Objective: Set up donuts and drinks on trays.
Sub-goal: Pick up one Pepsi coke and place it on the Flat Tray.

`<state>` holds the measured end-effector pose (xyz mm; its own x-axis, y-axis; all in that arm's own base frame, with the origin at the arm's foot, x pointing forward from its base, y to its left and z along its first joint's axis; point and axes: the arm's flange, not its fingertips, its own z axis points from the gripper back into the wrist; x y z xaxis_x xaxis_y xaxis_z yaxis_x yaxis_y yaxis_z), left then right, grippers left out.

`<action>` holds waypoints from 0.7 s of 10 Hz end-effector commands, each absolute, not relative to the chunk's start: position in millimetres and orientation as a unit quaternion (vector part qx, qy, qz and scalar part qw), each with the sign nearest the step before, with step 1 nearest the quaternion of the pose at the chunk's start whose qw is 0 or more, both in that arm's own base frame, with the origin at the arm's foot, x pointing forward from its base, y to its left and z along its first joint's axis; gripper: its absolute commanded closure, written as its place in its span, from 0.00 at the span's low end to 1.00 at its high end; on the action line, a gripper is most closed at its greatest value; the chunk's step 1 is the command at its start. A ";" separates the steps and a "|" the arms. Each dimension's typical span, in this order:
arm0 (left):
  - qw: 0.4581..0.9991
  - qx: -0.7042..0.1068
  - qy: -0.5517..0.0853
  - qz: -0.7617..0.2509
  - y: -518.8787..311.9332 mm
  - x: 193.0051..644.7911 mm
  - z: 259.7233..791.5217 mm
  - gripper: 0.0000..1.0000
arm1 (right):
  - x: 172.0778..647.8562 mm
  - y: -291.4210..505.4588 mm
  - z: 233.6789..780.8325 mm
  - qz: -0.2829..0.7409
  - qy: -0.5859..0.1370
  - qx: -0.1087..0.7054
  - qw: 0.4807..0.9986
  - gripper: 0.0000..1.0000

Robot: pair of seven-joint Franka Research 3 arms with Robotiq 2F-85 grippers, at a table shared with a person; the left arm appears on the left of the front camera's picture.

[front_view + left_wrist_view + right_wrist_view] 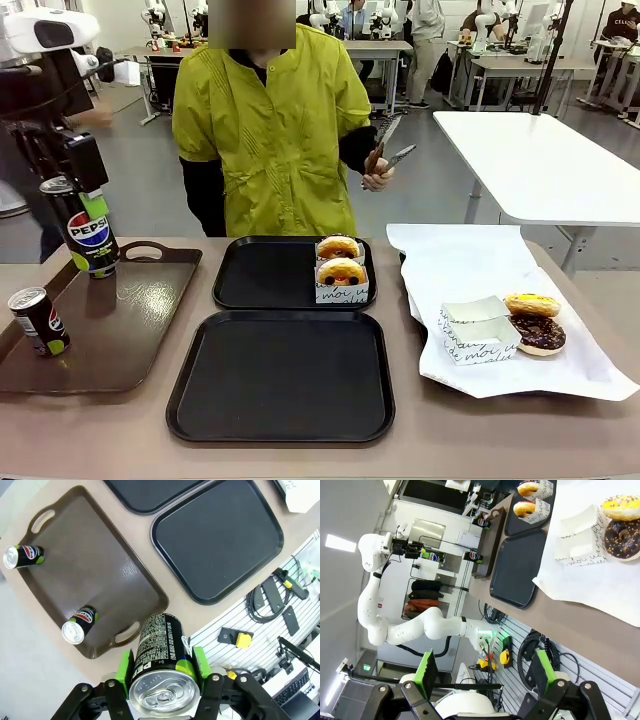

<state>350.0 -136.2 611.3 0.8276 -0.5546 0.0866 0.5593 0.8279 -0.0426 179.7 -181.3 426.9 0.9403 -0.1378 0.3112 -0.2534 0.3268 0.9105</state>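
Left gripper [161, 669]: clamping a Pepsi can [160, 650] across its body, jaws spread just to the can's width, green pads [125, 667] pressing on both sides.
Held can: hanging top-up with its silver lid facing the wrist camera; sitting over the far left end of the brown tray [130, 320] in the front view, and looking lifted clear of that tray in the wrist view.
Second can [25, 556]: standing on the brown tray near one loop handle.
Third can [80, 624]: standing on the same tray near the other handle, well apart from the second.
Right gripper [484, 676]: gaping wide, gripping nothing, touching nothing, hanging well apart from everything on the table [450, 430].
Near black tray [280, 375]: lying bare in the middle, just beside the brown tray.
Far black tray [262, 275]: lying just behind the near one, carrying two boxed donuts [341, 272] at its right end, one behind the other, both glazed yellow-orange.
White paper [470, 260]: spreading over the table's right side, carrying an empty box [478, 330], a yellow donut [531, 304] and a chocolate donut [538, 333] just beside that box.
Person [275, 130]: standing at the far side, gripping tongs [388, 145] in one hand [378, 178], above the table.
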 end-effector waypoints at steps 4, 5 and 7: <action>0.962 0.027 -0.038 -0.271 -236.6 454.3 546.6 0.42 | 178.7 -181.1 428.0 0.042 -0.175 0.583 0.792 0.00; 0.962 0.038 -0.043 -0.266 -254.4 476.8 532.2 0.42 | 178.7 -181.1 428.0 0.042 -0.175 0.583 0.792 0.00; 0.963 0.036 -0.056 -0.262 -272.4 500.1 511.1 0.42 | 178.7 -181.1 428.0 0.042 -0.175 0.583 0.792 0.00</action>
